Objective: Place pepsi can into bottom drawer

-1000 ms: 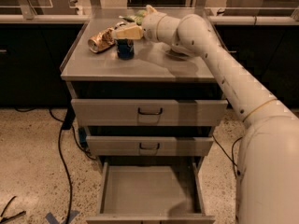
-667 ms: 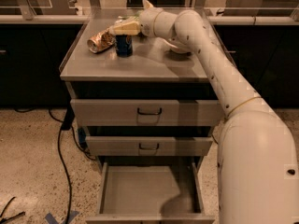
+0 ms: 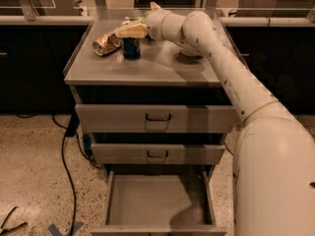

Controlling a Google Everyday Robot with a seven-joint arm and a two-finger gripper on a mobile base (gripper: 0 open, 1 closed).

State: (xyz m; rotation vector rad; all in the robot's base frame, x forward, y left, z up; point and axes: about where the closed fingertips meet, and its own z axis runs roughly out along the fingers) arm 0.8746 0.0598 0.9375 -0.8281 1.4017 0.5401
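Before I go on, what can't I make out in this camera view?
Camera view:
- pepsi can: top hidden under the end effector, which sits over it above the cabinet top.
- bottom drawer: front cut off by the lower picture edge.
- crushed gold can: label too small.

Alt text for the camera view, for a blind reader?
The robot's hand sits at the top of the pepsi can on the grey cabinet top, beside a crushed gold can. Below, the bottom drawer is pulled open.

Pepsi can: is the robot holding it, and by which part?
Cannot tell. The gripper is right over the top of the pepsi can, which stands on the cabinet top; an actual hold isn't visible.
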